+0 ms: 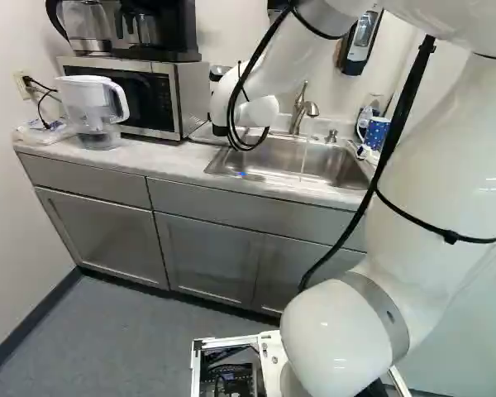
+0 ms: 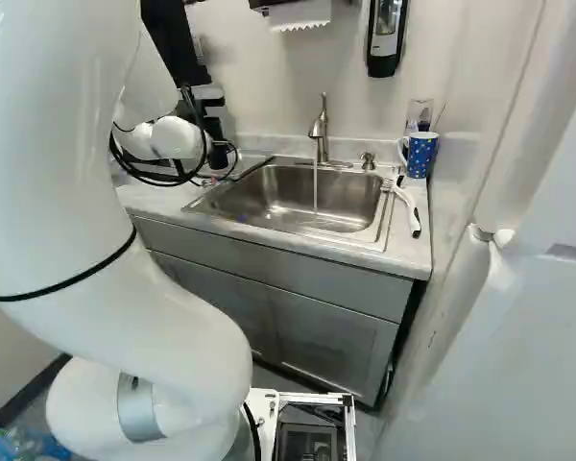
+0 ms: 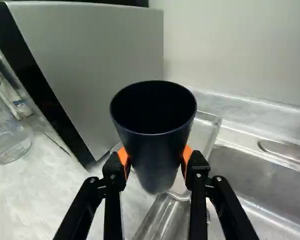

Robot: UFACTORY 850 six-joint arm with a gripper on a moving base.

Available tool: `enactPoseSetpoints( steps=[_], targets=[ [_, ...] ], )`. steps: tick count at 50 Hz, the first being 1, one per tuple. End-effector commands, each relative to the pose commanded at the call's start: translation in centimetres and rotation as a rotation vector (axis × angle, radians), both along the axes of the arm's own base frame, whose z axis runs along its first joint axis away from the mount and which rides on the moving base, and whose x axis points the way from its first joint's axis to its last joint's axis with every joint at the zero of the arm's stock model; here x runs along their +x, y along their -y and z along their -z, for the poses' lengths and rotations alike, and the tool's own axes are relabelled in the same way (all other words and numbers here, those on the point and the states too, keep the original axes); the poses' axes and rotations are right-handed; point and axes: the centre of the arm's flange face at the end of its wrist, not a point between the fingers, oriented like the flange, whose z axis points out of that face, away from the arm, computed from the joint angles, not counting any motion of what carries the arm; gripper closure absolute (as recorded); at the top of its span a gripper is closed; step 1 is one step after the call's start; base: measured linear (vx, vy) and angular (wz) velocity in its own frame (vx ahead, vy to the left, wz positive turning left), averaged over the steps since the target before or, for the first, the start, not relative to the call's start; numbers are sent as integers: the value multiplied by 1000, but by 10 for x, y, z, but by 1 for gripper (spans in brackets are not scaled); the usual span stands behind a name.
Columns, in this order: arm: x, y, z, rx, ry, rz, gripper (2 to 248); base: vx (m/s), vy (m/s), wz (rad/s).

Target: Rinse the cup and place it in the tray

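In the wrist view the dark navy cup [image 3: 155,155] stands between both orange pads of my gripper [image 3: 156,159], which is shut on it from two sides. The cup's open mouth faces the wrist camera, and its inside looks dark. Behind and below the cup lies a clear tray [image 3: 210,119], between the microwave and the sink; the cup hides part of it. Whether cup and tray touch, I cannot tell. In the base views my arm's wrist largely hides the gripper. Water runs from the faucet [image 2: 320,130] into the sink [image 2: 269,197].
The microwave [image 1: 153,95] stands beside the tray, with a coffee maker on top. A clear pitcher [image 1: 91,107] is at the counter's far end. Right of the sink are a blue dotted mug [image 2: 420,154] and a white-handled brush [image 2: 408,206]. A clear ribbed piece [image 3: 162,220] lies below the gripper.
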Motion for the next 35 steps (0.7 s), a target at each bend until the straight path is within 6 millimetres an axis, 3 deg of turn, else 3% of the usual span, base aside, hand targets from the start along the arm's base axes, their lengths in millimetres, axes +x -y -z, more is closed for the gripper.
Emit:
enactPoseSetpoints(
  steps=[35],
  targets=[
    [2, 48, 0, 0, 0, 95, 129, 0, 0, 0]
  ],
)
